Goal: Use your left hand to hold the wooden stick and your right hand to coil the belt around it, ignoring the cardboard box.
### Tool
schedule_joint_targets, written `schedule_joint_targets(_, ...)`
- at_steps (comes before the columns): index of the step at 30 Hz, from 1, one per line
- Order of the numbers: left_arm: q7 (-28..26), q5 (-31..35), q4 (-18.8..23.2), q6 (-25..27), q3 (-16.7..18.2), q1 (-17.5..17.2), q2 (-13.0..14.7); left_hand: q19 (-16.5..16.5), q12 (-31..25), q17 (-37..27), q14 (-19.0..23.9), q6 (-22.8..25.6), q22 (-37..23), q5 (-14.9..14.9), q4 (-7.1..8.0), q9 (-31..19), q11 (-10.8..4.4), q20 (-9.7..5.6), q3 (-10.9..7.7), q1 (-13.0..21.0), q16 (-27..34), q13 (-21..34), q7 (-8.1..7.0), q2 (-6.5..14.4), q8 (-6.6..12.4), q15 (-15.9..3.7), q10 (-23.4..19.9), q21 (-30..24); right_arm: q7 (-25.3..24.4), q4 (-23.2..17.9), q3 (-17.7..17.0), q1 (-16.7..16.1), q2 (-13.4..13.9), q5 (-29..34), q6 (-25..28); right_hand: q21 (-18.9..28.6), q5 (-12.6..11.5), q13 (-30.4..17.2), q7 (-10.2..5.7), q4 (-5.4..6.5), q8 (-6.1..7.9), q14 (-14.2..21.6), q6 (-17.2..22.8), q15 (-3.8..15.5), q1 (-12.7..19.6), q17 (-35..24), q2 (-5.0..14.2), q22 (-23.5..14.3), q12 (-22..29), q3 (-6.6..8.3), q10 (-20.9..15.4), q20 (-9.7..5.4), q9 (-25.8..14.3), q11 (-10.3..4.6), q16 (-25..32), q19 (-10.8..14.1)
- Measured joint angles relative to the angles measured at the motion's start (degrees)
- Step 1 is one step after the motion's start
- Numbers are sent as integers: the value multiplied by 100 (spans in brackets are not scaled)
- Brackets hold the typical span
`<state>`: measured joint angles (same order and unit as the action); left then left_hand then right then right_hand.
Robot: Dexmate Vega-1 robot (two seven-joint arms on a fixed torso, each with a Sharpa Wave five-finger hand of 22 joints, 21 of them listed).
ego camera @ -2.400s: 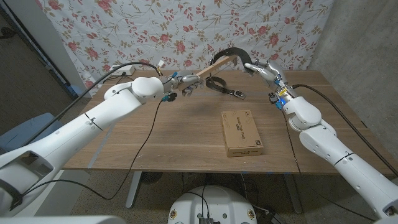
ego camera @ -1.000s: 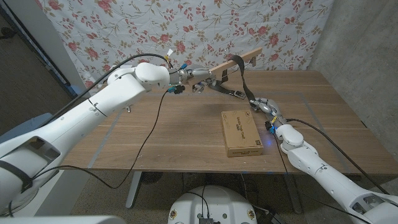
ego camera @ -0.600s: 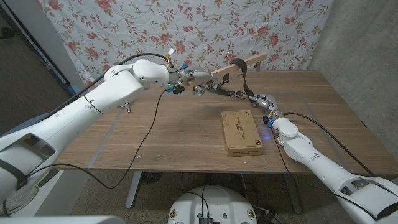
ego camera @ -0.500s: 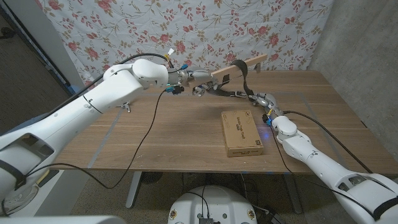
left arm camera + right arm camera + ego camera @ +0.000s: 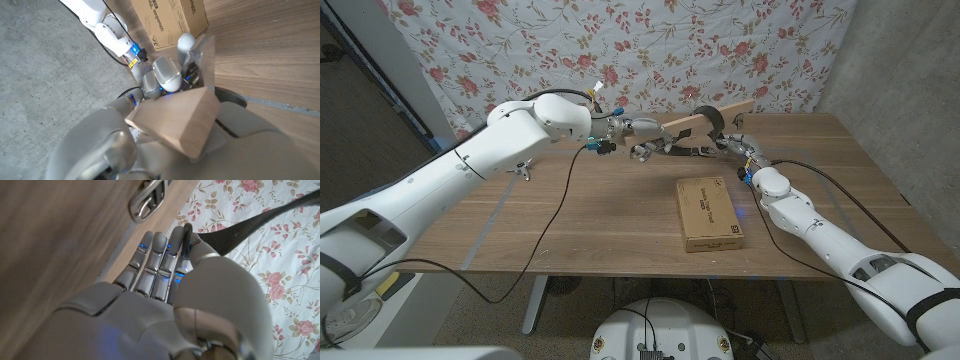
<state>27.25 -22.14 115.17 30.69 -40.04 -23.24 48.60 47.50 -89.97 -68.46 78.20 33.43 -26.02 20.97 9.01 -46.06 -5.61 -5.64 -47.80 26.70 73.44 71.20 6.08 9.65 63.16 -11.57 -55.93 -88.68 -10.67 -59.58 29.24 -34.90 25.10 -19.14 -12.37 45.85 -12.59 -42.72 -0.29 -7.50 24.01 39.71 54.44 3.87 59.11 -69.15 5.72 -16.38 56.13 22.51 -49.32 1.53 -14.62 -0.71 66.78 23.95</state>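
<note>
My left hand (image 5: pixel 638 135) grips one end of the wooden stick (image 5: pixel 730 108) and holds it in the air over the table's far side, slanting up to the right. The dark belt (image 5: pixel 709 120) loops over the stick, and its loose part lies on the table below. My right hand (image 5: pixel 735 146) is just below the stick's raised end and pinches the belt (image 5: pixel 250 225) between thumb and fingers (image 5: pixel 172 245). The belt's metal buckle (image 5: pixel 150 197) lies on the wood. The stick's near end (image 5: pixel 177 120) sticks out of my left hand (image 5: pixel 100 155).
The cardboard box (image 5: pixel 709 212) lies flat on the wooden table (image 5: pixel 590 225), beside my right forearm. A black cable (image 5: pixel 560 205) hangs from my left arm across the table. A flowered cloth (image 5: pixel 620 50) hangs behind. The box (image 5: pixel 170 17) lies to the left of my right arm (image 5: pixel 107 30).
My right hand swept from the stick's tip down toward the box, then back under the stick, carrying the belt. The stick's raised end has dipped a little.
</note>
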Motion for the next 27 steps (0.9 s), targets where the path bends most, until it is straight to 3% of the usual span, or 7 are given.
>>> schedule_joint_targets(3,116,-5,-9,93,-44,33,2,0,0,-13,1,0,0,0,0,6,0,0,0,0,0,0,0,0,6,0,0,1,-32,-250,35,131,92,88,67,41,0,-1,0,-1,0,-3,0,3,0,21,0,16,0,1,31,-31,0,-31,0,-31)
schedule_joint_targets(8,116,-5,-1,93,-91,59,29,0,0,-13,1,0,0,0,0,16,1,0,0,0,0,0,0,0,6,1,0,1,-72,-250,35,131,92,225,193,67,0,0,0,14,0,-34,0,-28,0,53,0,49,0,-16,33,-52,0,-33,-25,-53)
schedule_joint_targets(9,187,-6,8,191,-96,61,38,0,0,-31,1,0,0,0,0,16,1,0,0,0,0,0,0,0,7,1,0,1,-81,-661,56,241,241,260,226,77,0,1,0,13,0,-34,0,-28,0,68,0,54,0,-18,52,-62,0,-51,-29,-62)
schedule_joint_targets(12,187,-6,36,191,-104,61,62,0,0,-26,1,0,-1,-1,0,16,1,0,0,0,0,0,0,0,6,2,-1,1,-107,-661,56,241,241,343,307,98,0,1,0,14,0,-34,0,-28,0,83,0,69,0,-46,63,-83,0,-62,-29,-83)
schedule_joint_targets(14,196,-11,59,252,-107,62,82,0,1,-18,1,0,-1,-22,0,16,1,0,0,0,-5,-2,0,-1,6,2,-1,10,-115,-1048,57,301,379,413,383,120,-5,-8,0,13,0,-56,0,-5,0,135,0,90,25,-64,84,-102,0,-82,-67,-103)
schedule_joint_targets(21,192,-6,119,367,-133,61,128,-1,-12,-15,2,-21,12,-22,34,16,2,0,-35,7,-43,-6,20,-8,6,3,0,-17,-154,-1514,22,340,531,565,557,168,-43,-37,0,77,0,-208,0,-17,0,329,0,149,27,-206,256,-177,0,-174,-179,-274)
schedule_joint_targets(27,194,23,161,543,-193,102,164,10,-12,-13,13,-21,19,-43,49,26,11,10,-50,-14,-44,-1,20,-26,42,13,-9,-22,-235,-1936,-39,341,654,726,679,207,-43,-5,0,100,0,-208,0,-17,0,366,0,183,27,-230,309,-171,0,-182,-219,-281)
